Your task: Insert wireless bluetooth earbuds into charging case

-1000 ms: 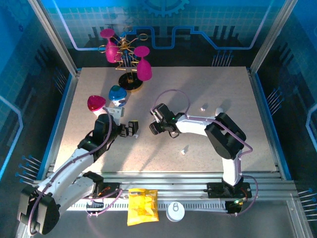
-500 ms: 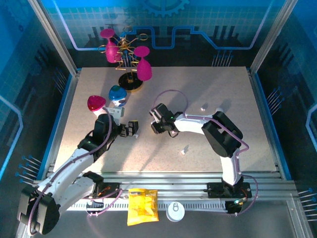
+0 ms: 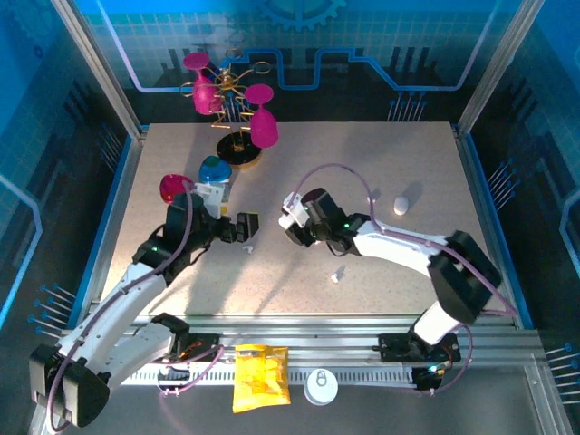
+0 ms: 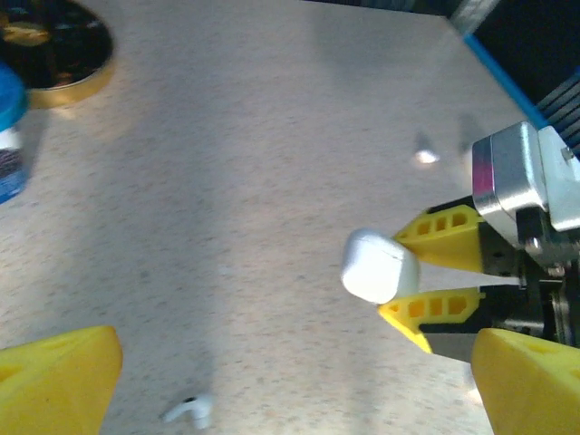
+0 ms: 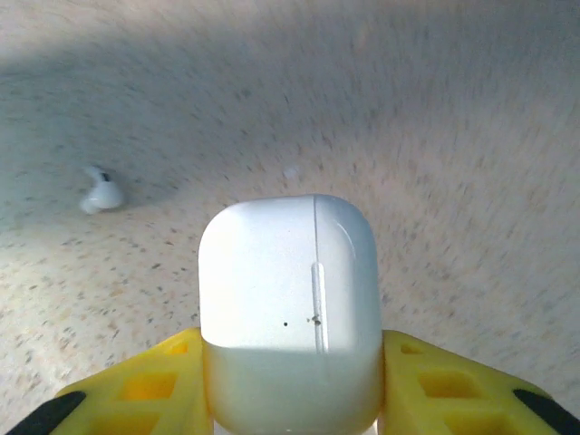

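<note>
The charging case (image 5: 288, 308) is white, glossy and has its lid closed. My right gripper (image 3: 293, 220) is shut on it above the middle of the table, and its yellow fingers (image 5: 136, 391) press both sides. In the left wrist view the case (image 4: 379, 265) hangs off the table between those fingers (image 4: 435, 237). My left gripper (image 3: 241, 227) stands open to the left of it, with nothing between its jaws. One earbud (image 4: 192, 412) lies on the table under the left gripper, also in the top view (image 3: 246, 245). A second earbud (image 3: 337, 275) lies nearer the front.
A blue-capped bottle (image 3: 213, 172) and a pink cup (image 3: 175, 188) stand behind the left gripper. A gold rack with pink glasses (image 3: 237, 100) rises at the back. A white oval object (image 3: 401, 204) lies at the right. A yellow packet (image 3: 261, 376) sits on the front rail.
The right arm has swung its elbow out to the right and turned, with the case now in its gripper. The left gripper has shifted slightly back and right.
</note>
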